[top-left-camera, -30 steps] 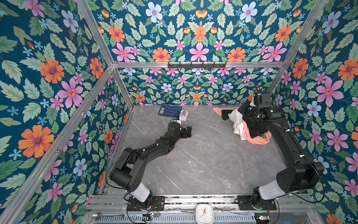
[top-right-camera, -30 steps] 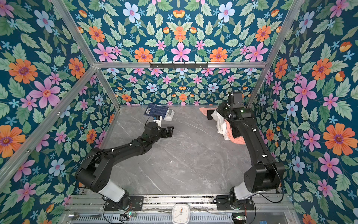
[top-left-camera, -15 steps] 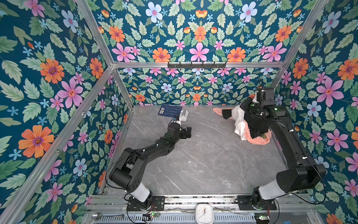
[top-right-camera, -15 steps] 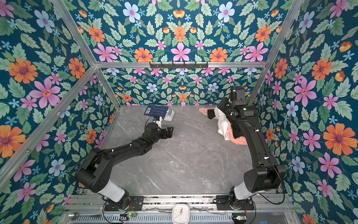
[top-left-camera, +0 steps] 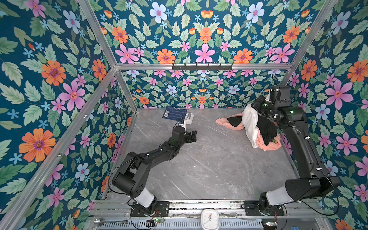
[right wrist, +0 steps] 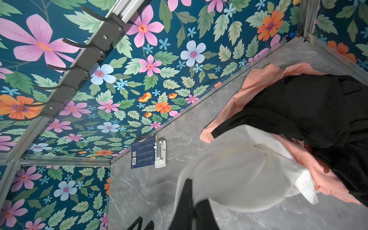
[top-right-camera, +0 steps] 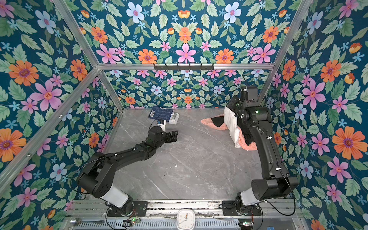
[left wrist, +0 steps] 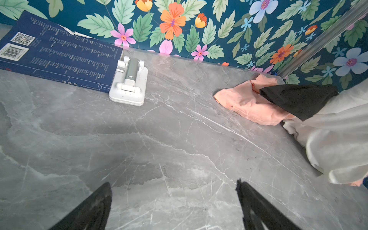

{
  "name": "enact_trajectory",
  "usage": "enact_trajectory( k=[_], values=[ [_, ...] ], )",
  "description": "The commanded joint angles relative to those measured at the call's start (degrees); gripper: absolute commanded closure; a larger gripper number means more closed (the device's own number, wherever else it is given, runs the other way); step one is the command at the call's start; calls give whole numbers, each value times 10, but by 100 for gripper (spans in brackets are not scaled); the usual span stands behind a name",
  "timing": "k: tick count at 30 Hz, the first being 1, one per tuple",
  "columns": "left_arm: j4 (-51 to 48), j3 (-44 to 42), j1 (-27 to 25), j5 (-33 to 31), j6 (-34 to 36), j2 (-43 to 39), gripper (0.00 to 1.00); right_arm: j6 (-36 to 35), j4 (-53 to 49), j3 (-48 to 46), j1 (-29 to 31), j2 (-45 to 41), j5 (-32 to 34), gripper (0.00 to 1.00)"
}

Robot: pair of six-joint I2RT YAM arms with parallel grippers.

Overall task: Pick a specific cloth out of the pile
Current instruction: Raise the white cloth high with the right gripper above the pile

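Right gripper (right wrist: 196, 194) is pinched shut on the cloth (top-left-camera: 250, 123), which hangs lengthwise below it (lower end touching the pile (top-left-camera: 267, 146), back right); left gripper (top-left-camera: 192, 136), spread wide, sits well apart, so right is nearer.

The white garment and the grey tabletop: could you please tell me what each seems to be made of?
The thin white garment looks like soft matte cloth, perhaps cotton: it drapes in loose folds. The grey veined tabletop looks like polished marble or a printed imitation: pale veins, faint sheen.
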Motion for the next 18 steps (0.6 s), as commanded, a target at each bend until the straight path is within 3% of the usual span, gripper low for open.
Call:
enact_trajectory(
  k=[1,18],
  values=[
    [15,-1,-1,-1,0,-3,0,-17,8,15,1,1,19,100],
    [17,16,-2,6,0,6,0,-24,-19,100,0,12,22,100]
  ],
)
